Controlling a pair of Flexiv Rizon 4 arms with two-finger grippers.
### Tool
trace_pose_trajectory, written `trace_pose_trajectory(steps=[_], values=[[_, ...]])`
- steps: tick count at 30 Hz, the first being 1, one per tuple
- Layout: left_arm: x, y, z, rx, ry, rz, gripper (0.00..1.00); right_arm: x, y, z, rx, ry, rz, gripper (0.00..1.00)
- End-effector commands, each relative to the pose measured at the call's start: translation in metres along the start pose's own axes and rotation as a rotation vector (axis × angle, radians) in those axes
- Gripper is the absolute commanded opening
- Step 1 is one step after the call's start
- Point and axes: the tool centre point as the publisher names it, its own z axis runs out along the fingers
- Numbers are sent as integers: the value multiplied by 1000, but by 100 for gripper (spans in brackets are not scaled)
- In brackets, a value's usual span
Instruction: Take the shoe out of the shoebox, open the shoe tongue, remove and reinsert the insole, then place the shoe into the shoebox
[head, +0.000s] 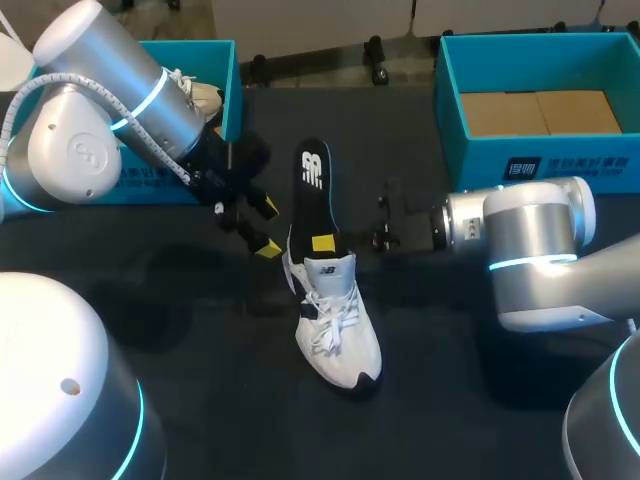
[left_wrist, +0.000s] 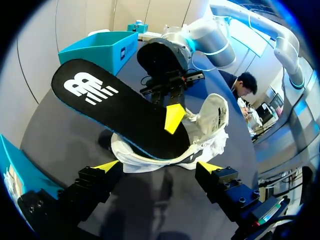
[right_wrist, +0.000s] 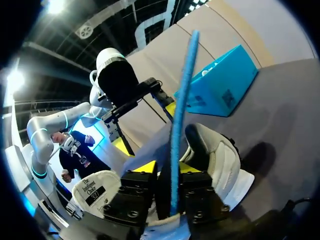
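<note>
Insole: thin, light, I judge floppy; my right gripper is slightly open around its flat faces above the shoe, while my left gripper is spread and empty.

A broad, flat surface fills nearly the whole head view. It is matte and very dark, close to black, with no pattern or seams to be seen. Its far edge runs straight across, near the top of that view. Light falls on it from above and leaves soft, blurred darker patches rather than sharp shadows. In both wrist views the same surface catches more light and shows as an even mid grey.
</note>
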Motion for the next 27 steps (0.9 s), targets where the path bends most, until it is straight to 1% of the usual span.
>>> trace_pose_trajectory(steps=[1, 5, 8, 11, 14, 15, 16, 17, 19, 27], values=[[0, 0, 0, -1, 0, 0, 100, 4, 5, 1, 12, -10, -6, 34], [0, 0, 0, -1, 0, 0, 100, 4, 12, 1, 18, -8, -24, 36], [0, 0, 0, -1, 0, 0, 100, 1, 17, 1, 28, -2, -31, 36], [0, 0, 0, -1, 0, 0, 100, -2, 23, 2, 48, 4, -31, 37], [0, 0, 0, -1, 0, 0, 100, -5, 27, 2, 72, 17, -23, 29], [0, 0, 0, -1, 0, 0, 100, -6, 28, 2, 76, 19, -21, 22], [0, 0, 0, -1, 0, 0, 100, -6, 28, 2, 80, 22, -17, 8], [0, 0, 0, -1, 0, 0, 100, -6, 27, 2, 86, 27, -13, 0], [0, 0, 0, -1, 0, 0, 100, -6, 26, 1, 90, 29, -8, 0], [0, 0, 0, -1, 0, 0, 100, -7, 21, 4, 182, 122, 50, 0]])
